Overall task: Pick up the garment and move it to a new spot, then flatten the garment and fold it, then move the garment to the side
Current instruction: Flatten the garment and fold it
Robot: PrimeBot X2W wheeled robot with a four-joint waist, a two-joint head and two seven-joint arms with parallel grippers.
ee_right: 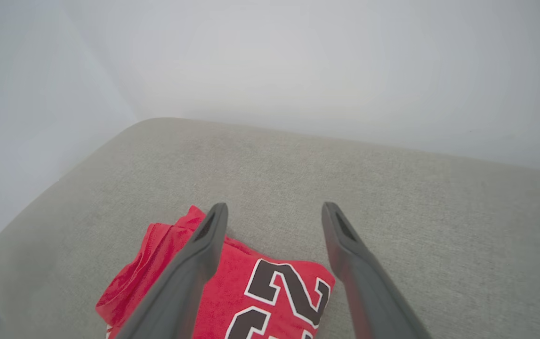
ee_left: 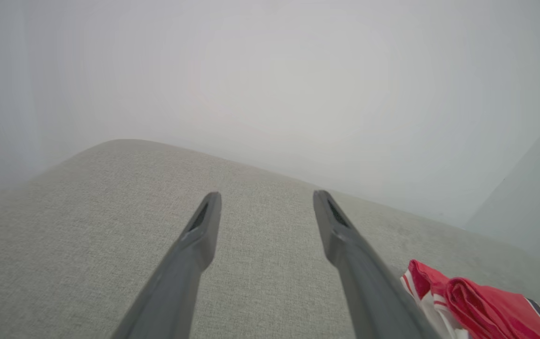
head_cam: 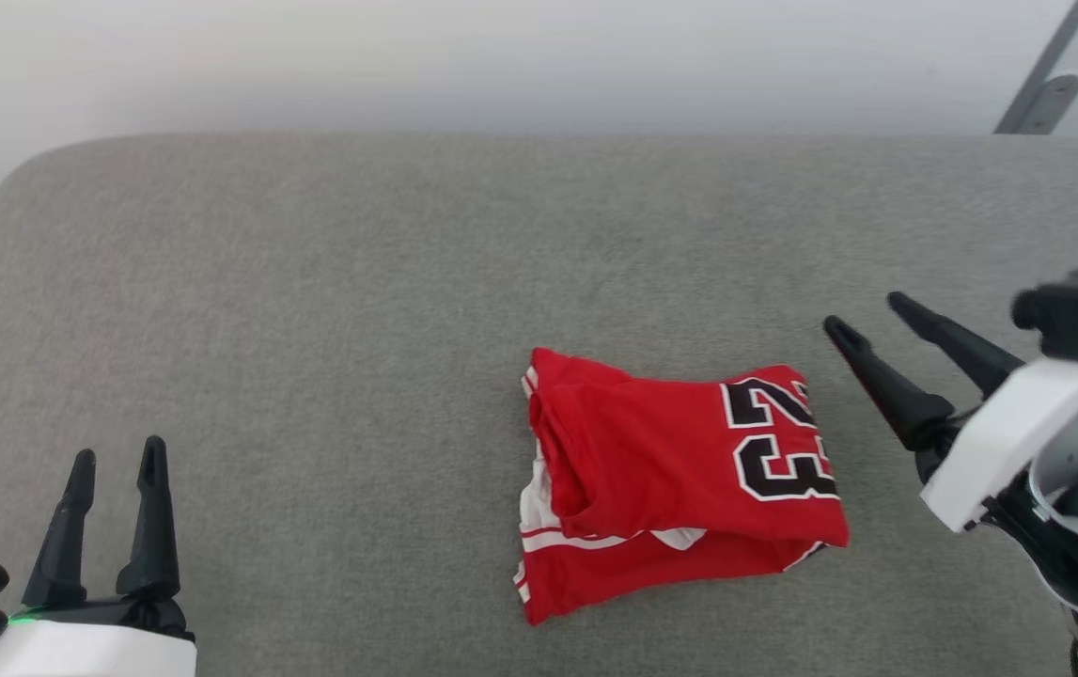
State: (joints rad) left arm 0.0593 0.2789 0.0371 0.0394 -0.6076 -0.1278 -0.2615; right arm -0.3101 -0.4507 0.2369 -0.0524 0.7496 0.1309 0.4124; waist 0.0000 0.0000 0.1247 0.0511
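- garment [head_cam: 679,480]: lies in a compact folded bundle on the grey cushion [head_cam: 313,282], right of centre in the head view. The 23 faces up at its right end, and white trim shows along the left and front edges.
- right gripper [head_cam: 866,313]: jaws spread and empty, near the bundle's right end but apart from it. Its fingers point up-left.
- left gripper [head_cam: 119,449]: jaws spread and empty, at lower left, well apart from the garment.
- Progress, my read: pickup, flatten and fold look done. The fold is rough, with uneven layers and a rolled edge on the left side.
- Left to do: the shift to the side, unless this spot already counts. Can't tell from here.
- Around: a pale wall behind, and a grey metal bar [head_cam: 1041,85] at top right beyond the cushion's far edge.
- Obstacles: none that I see between either gripper and the bundle. Main risk is the loose fold opening if only one layer gets pinched.
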